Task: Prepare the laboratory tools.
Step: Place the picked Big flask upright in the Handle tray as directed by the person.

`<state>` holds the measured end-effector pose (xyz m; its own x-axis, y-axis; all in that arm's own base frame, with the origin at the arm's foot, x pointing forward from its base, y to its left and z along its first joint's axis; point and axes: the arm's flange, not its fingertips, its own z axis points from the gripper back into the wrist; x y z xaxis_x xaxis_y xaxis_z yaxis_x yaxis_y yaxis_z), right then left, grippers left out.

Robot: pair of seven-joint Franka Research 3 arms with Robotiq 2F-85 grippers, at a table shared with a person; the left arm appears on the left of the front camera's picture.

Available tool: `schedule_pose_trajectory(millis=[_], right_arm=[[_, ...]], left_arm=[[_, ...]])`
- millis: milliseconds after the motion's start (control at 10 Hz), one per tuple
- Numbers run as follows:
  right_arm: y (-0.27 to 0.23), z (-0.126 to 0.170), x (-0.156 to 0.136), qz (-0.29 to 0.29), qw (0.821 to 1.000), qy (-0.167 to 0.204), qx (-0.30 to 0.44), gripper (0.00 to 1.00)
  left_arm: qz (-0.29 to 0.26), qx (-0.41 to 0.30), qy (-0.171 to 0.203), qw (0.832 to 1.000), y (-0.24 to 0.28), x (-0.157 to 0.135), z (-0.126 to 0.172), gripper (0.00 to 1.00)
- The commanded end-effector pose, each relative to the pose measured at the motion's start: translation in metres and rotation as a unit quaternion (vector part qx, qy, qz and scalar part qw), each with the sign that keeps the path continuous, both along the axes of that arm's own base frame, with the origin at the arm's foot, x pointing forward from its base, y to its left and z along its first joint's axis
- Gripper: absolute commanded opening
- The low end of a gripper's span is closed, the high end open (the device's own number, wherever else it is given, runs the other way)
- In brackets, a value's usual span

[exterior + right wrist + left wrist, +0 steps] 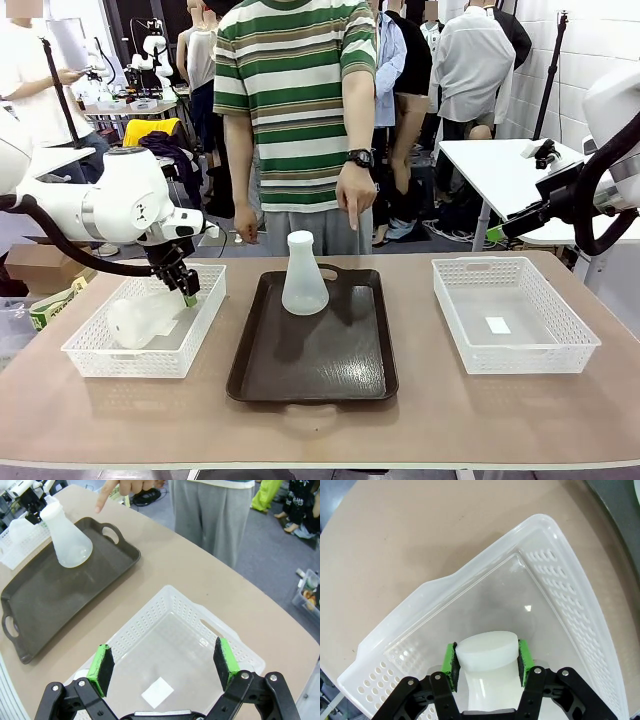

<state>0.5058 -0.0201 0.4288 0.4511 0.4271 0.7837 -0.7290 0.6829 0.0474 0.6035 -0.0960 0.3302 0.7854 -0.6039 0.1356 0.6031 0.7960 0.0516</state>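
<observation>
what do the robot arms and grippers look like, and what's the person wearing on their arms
The arms are glossy white with black cables. Each gripper, left gripper and right gripper, is black linkage with silver screws and green pads. The person wears a green-and-white striped short-sleeved shirt and a black wristwatch.

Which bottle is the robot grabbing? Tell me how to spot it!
Find the dark tray in the middle of the table, then look to the white basket on its left. Inside lies a cloudy white flask, its neck pinched by the robot's left hand. Unlike the other flask, standing upright on the tray, this one is tipped over.
</observation>
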Motion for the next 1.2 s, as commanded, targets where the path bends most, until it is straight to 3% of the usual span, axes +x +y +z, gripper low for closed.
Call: schedule_pose_trajectory(millis=[0, 300, 400, 500, 600, 800, 1000, 1100], right_arm=[[0.0, -0.001, -0.001, 0.004, 1.0, -0.001, 0.001, 1.0], [0.0, -0.001, -0.001, 0.004, 1.0, -0.001, 0.001, 1.0], [0.0, -0.001, -0.001, 0.004, 1.0, -0.001, 0.001, 1.0], [0.0, -0.001, -0.001, 0.004, 1.0, -0.001, 0.001, 1.0], [0.0, -0.001, -0.001, 0.004, 1.0, -0.001, 0.001, 1.0], [0.0, -0.001, -0.001, 0.004, 1.0, -0.001, 0.001, 1.0], [0.0, -0.001, -0.001, 0.004, 1.0, -0.001, 0.001, 1.0], [0.0, -0.001, -0.001, 0.004, 1.0, -0.001, 0.001, 1.0]], left_arm=[[-0.015, 0.003, -0.039, 0.999, 0.001, -0.021, 0.038, 0.0], [-0.027, -0.012, -0.135, 0.99, 0.017, -0.06, 0.109, 0.0], [-0.036, -0.037, -0.162, 0.986, 0.024, -0.071, 0.126, 0.0], [-0.091, -0.117, -0.204, 0.968, 0.03, -0.086, 0.147, 0.0], [-0.17, -0.218, -0.251, 0.928, 0.032, -0.098, 0.165, 0.0], [-0.267, -0.333, -0.331, 0.842, 0.032, -0.118, 0.193, 0.0], [-0.368, -0.424, -0.365, 0.743, 0.03, -0.135, 0.211, 0.0], [-0.4, -0.448, -0.372, 0.708, 0.023, -0.134, 0.207, 0.0]])
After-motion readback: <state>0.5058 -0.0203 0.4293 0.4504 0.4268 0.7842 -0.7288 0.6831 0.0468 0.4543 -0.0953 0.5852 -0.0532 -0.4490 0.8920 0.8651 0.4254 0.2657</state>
